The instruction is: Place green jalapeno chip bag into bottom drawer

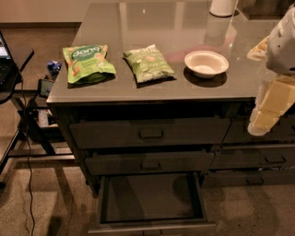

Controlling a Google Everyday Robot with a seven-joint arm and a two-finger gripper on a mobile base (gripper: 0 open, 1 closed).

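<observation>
The green jalapeno chip bag (149, 63), muted olive with pale chip pictures, lies flat on the grey counter near its front edge. The bottom drawer (152, 199) is pulled out below the two shut upper drawers, and its dark inside holds nothing. My gripper (267, 113) hangs at the right edge of the view, in front of the counter's front edge. It is well to the right of the bag and above the drawer's level. It touches neither.
A brighter green "dang" bag (87, 63) lies left of the jalapeno bag. A white bowl (206, 63) sits to its right. A white cylinder (222, 7) stands at the counter's back. A black stand with cables (18, 92) is at the left. More shut drawers (258, 159) are at the right.
</observation>
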